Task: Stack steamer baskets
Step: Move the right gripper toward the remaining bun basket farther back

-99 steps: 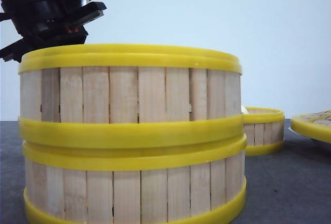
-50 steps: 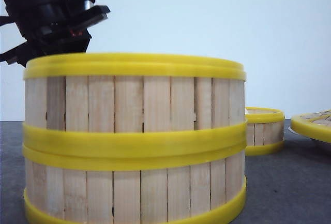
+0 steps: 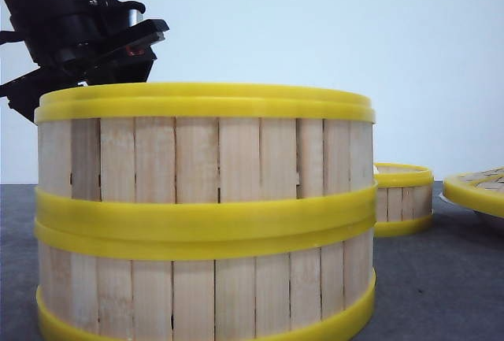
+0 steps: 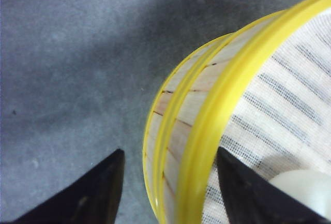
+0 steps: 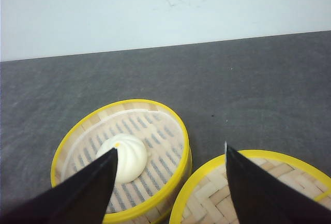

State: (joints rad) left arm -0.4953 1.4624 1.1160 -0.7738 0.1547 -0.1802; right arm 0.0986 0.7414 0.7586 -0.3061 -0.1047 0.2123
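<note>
Now: two baskets stacked, one outstanding

Upper basket (image 3: 205,148) is seated on lower basket (image 3: 205,290), rims touching all round; a second ago a gap and a tilt were recorded, so release is judged done. Left claw (image 4: 168,182) is wide open, straddling the upper rim, nothing held; it has been lowered slightly. Third basket (image 5: 121,159), holding a bun (image 5: 123,157), is set on the desk (image 5: 248,89) well apart, beside the lid (image 5: 258,193). Right claw (image 5: 168,182) is spread open above them, empty. Next step is judged to be the third basket. No brands, labels or writing are legible.
</note>
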